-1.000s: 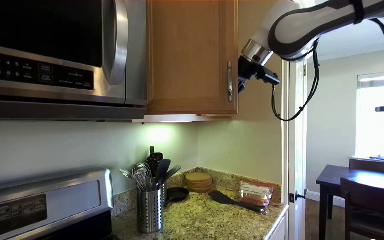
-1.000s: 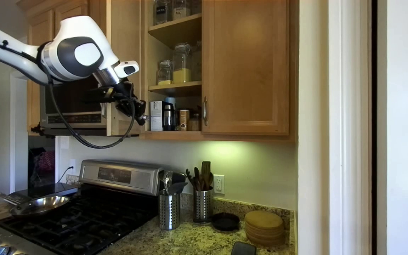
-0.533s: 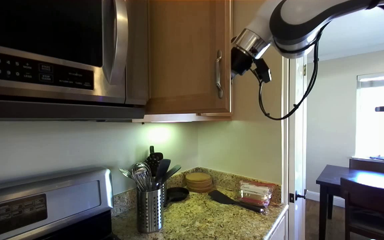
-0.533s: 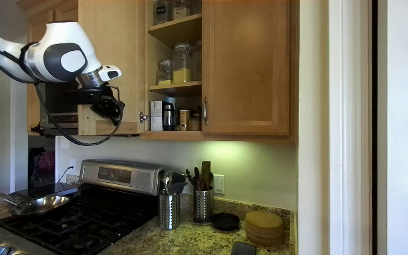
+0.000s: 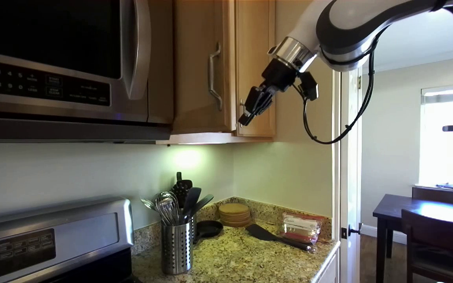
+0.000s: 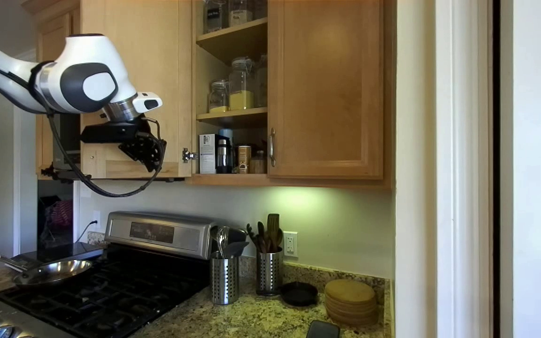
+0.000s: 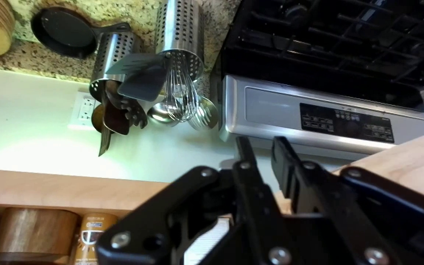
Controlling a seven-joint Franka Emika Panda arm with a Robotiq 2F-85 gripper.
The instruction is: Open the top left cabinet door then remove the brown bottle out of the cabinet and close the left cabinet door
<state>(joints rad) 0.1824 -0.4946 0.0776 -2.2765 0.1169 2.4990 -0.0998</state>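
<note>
The top left cabinet door [image 6: 146, 51] stands wide open with its inner face showing; its silver-handled front [image 5: 195, 67] shows in an exterior view. The brown bottle [image 6: 244, 158], an amber-brown cylinder with a printed label, stands on the lowest shelf of the cabinet [image 6: 233, 179]; in the wrist view the brown bottle [image 7: 93, 235] is at lower left. My gripper [image 7: 261, 145] points down, its fingers a short way apart with nothing between them. In an exterior view the gripper [image 5: 246, 118] appears beside the door's free edge; whether they touch I cannot tell.
The cabinet's right door [image 6: 324, 89] is closed. A white box [image 6: 207, 152] and a black flask [image 6: 224, 157] stand beside the bottle, with a brown jar [image 6: 258, 163] on its other side. Below are steel utensil holders [image 5: 176, 249] and the stove [image 6: 96, 291]; the microwave [image 5: 45, 39] adjoins the door.
The left door has swung wider, toward the microwave. The arm has drawn back from the shelves, and my gripper, earlier largely hidden behind the door, now shows past its edge.
</note>
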